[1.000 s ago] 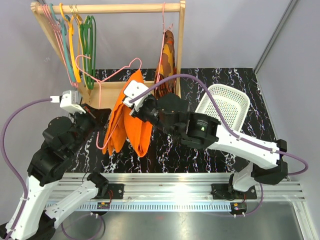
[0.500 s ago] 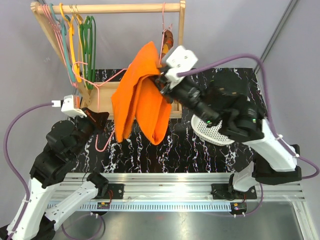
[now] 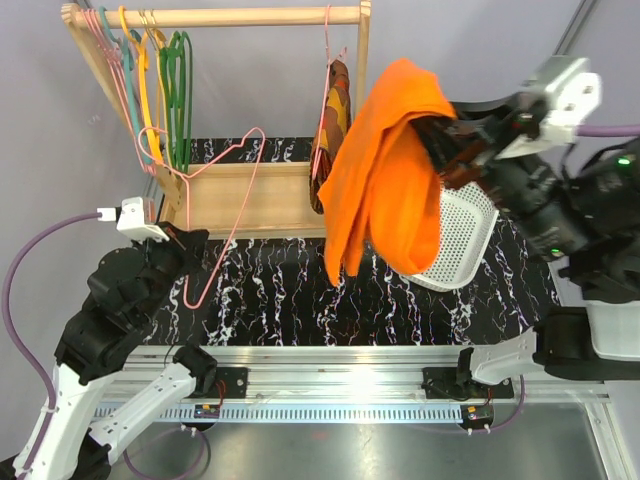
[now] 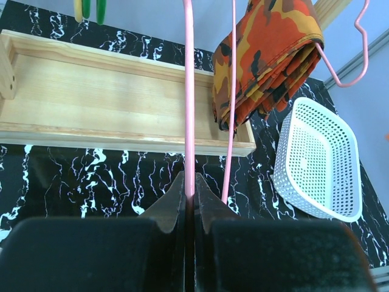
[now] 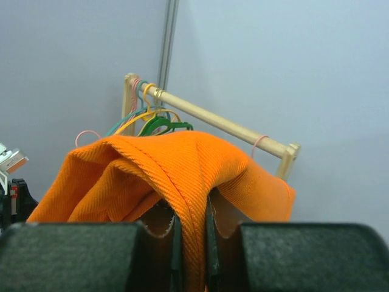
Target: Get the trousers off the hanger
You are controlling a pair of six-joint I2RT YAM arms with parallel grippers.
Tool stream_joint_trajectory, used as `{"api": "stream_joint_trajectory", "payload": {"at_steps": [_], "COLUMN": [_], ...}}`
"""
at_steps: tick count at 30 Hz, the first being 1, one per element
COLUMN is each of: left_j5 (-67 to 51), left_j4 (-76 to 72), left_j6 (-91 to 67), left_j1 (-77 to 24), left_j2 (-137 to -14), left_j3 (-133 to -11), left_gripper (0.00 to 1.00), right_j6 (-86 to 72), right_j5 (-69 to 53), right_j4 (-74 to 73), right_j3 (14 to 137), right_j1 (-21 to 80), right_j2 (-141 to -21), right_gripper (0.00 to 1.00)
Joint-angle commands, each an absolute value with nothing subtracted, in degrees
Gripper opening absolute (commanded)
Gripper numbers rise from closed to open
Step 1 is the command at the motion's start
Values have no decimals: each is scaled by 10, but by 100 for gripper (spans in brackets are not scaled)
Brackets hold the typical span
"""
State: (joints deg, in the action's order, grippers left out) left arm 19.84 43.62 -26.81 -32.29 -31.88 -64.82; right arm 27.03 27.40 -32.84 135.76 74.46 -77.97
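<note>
The bright orange trousers [image 3: 385,170] hang free in the air, off the hanger, over the table's middle right. My right gripper [image 3: 437,140] is shut on their fold, and in the right wrist view the cloth [image 5: 170,176] is pinched between the jaws [image 5: 191,226]. The empty pink wire hanger [image 3: 238,205] leans at the left in front of the wooden rack. My left gripper [image 3: 183,240] is shut on its wire, and the left wrist view shows the wire [image 4: 189,91] clamped between the jaws [image 4: 189,194].
A wooden rack [image 3: 250,16] stands at the back with several coloured hangers [image 3: 160,90] and a patterned garment [image 3: 335,125] on another pink hanger. A white basket [image 3: 462,235] lies at the right, partly under the trousers; it also shows in the left wrist view [image 4: 319,158].
My right gripper lifted the trousers up and to the right, pulling them off the hanger and over toward the basket. The hanger stayed in my left gripper and is now bare.
</note>
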Motion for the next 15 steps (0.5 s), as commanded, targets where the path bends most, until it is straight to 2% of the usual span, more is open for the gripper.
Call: {"api": "stream_joint_trajectory", "payload": {"at_steps": [1,3,8,15], "left_j5": [221,224,223,215], "left_j4": [411,412,411,411], "left_j6": [-251,-251,-250,-248], "left_j1": [-323,-322,-322,-323], "left_j2": [-310,-309,-316,-339], "left_j3": [-649,-650,-660,-679], "left_gripper": [0,0,0,0], "right_j6": [292,317,446,496], "right_j5": [299,351,523,612], "right_j4": [-253,-252,-162,26], "right_j3": [1380,1355,1153,918], "right_j1": [744,744,744,737], "right_j2": [-725,-703,-650,-561], "right_gripper": [0,0,0,0]}}
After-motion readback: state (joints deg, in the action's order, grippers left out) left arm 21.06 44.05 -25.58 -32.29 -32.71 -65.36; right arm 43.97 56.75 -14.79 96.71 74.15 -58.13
